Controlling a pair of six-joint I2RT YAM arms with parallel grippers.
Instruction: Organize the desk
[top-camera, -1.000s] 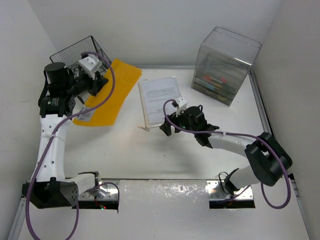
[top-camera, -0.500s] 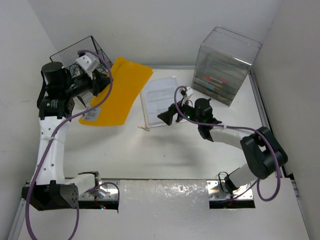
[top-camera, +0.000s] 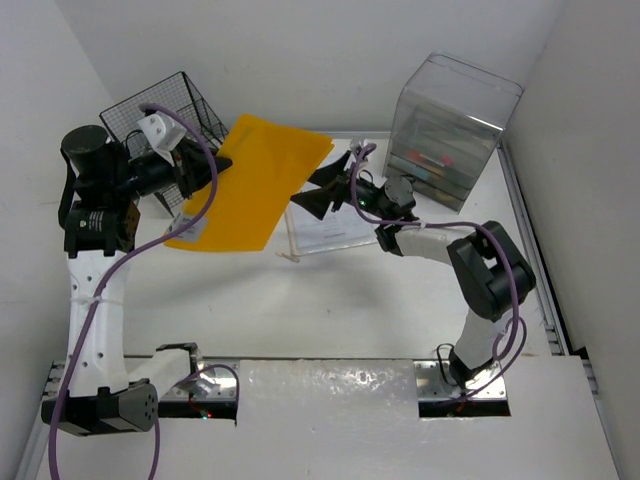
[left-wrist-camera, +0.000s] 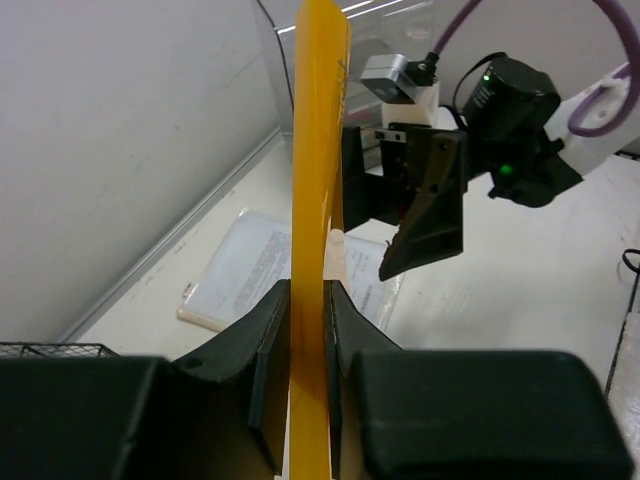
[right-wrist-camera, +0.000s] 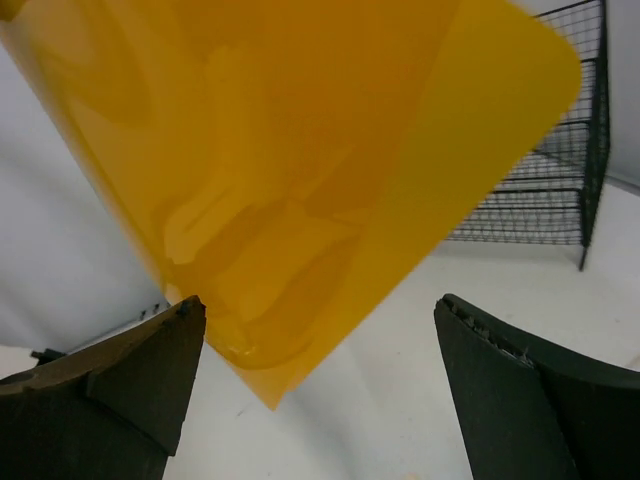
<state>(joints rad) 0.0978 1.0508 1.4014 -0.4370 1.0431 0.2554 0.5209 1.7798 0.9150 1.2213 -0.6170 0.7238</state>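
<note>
Looked down on flat white desk (top-camera: 330, 300), silver-railed, spread beneath both arms, hemmed by plain white walls. Noted black wire rack (top-camera: 170, 105) far left, clear plastic drawer box (top-camera: 450, 130) far right. Caught thin glossy yellow folder (top-camera: 255, 180), round-cornered, translucent, pinched edge-on by left gripper (left-wrist-camera: 308, 300). Found right gripper (right-wrist-camera: 320, 330) spread wide, gripping nothing, near folder's corner, over sleeved paper (top-camera: 335, 228).

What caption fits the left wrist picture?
Left claw pinches a thin orange plastic folder edge-on, with the open right claw facing it.
</note>
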